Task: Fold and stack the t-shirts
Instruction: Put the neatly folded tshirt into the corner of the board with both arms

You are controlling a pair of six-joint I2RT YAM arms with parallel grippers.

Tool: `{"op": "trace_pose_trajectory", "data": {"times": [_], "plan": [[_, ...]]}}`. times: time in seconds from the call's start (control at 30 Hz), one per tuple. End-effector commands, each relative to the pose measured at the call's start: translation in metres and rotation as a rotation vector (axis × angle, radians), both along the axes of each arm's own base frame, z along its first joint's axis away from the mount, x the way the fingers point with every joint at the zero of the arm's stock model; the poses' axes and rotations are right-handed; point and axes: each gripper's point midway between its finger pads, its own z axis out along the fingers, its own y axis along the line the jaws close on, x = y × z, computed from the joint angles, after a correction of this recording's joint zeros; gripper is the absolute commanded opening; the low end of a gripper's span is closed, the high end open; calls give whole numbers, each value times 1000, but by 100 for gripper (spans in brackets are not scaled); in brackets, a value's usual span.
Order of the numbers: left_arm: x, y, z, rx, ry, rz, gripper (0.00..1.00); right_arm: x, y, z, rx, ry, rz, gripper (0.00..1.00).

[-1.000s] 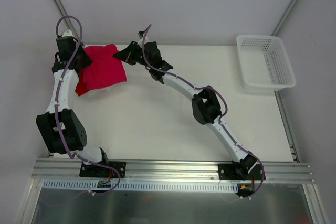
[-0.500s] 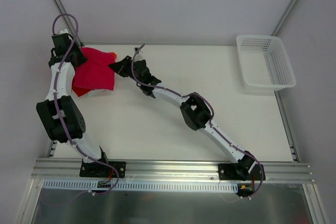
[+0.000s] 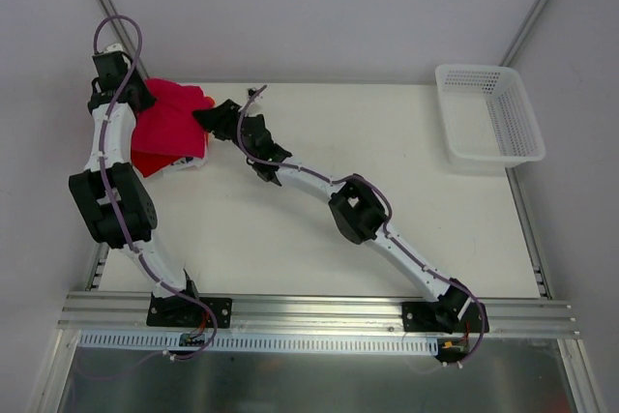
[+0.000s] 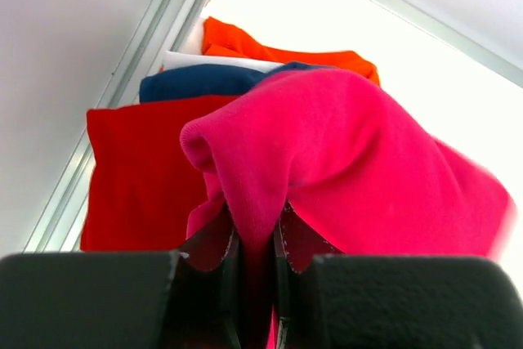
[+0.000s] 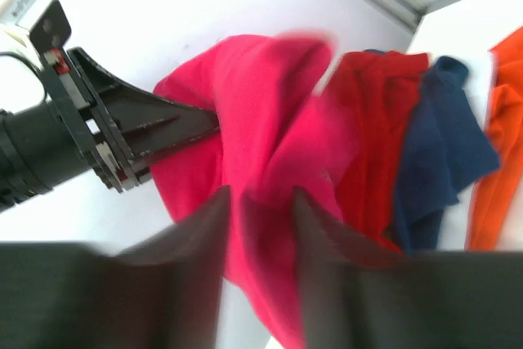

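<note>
The magenta-pink t-shirt (image 3: 172, 123) hangs bunched over the stack at the table's far left corner. My left gripper (image 3: 143, 102) is shut on one fold of it (image 4: 343, 145), the cloth pinched between the jaws (image 4: 256, 239). Under it lie the red t-shirt (image 4: 139, 169), then blue (image 4: 204, 83), white (image 4: 212, 61) and orange (image 4: 270, 46) ones. My right gripper (image 5: 261, 202) stands at the shirt's right edge (image 3: 205, 118), its jaws apart and blurred, with pink cloth (image 5: 253, 96) loose between them. The left gripper (image 5: 214, 120) shows in the right wrist view too.
A white mesh basket (image 3: 488, 113) stands at the far right corner of the table (image 3: 387, 142). A metal frame rail (image 4: 147, 46) runs along the table's left edge right beside the stack. The right arm stretches diagonally across the table.
The left gripper carried the pink t-shirt left and towards the far corner, over the stack. The right gripper's jaws have parted from the cloth; the left stays shut.
</note>
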Motion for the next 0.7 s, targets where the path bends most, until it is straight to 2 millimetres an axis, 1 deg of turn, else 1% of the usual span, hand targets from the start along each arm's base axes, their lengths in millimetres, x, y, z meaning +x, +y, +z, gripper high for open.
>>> {"op": "trace_pose_trajectory", "data": {"times": [0.0,0.03,0.07,0.13,0.17,0.27,0.43,0.47,0.5,0.57,0.6,0.63,0.67], "plan": [[15,42,18,67,-69,81,0,2,-10,35,75,-46,-10,59],[16,44,16,56,-68,81,0,2,-11,26,63,-37,-4,74],[17,48,8,51,-55,95,0,1,-10,23,66,-38,4,99],[19,52,3,48,-47,96,0,-1,-12,12,72,-25,27,99],[22,54,-3,42,-38,95,0,0,-15,7,73,-14,31,100],[23,58,-11,46,-20,104,0,-7,-18,-1,92,-5,55,99],[21,72,-14,72,-7,153,0,-23,-18,-2,105,-10,130,99],[23,74,-13,72,-10,156,0,-32,-19,-10,101,-8,161,99],[24,74,-16,67,-7,153,0,-36,-21,-1,112,-22,169,100],[27,74,-19,56,-6,156,1,-43,-27,5,132,-35,181,99],[28,74,-21,54,-4,158,4,-48,-32,-1,117,-22,188,99],[28,75,-24,53,0,162,6,-51,-35,-1,115,-26,191,99],[29,76,-27,49,4,169,25,-53,-37,3,121,-38,192,99]]}}
